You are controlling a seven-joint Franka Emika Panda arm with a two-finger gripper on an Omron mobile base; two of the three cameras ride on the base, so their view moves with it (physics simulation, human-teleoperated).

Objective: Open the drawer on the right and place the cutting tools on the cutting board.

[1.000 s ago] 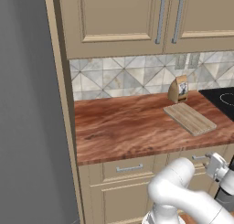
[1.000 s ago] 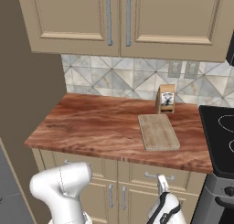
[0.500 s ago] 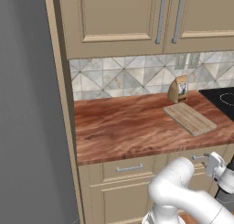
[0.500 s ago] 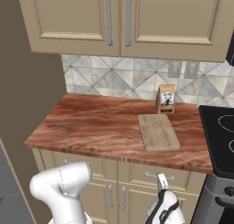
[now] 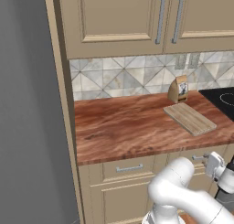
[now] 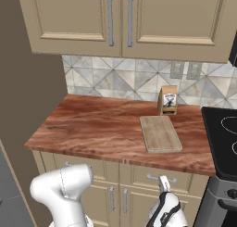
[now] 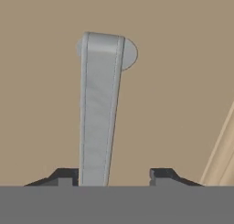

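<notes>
Hand view: claw (image 7: pixel 114 177) spread apart, one drawer (image 6: pixel 162 177) handle (image 7: pixel 99 109) between tips, drawer closed; one cutting board (image 6: pixel 160 134) near worktop (image 5: pixel 123 127) front edge, one paper bag (image 6: pixel 168 100) behind

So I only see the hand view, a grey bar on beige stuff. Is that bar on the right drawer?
Observer: Yes. In the right base view the jaws are at the bar handle of the drawer below the cutting board, and that drawer is shut.
Operator: Are the knives on the board yet?
Observer: No, the board's top is bare.
Operator: Is anything else up there?
Observer: A small brown paper bag stands just behind the board, by the tiled wall.
</notes>
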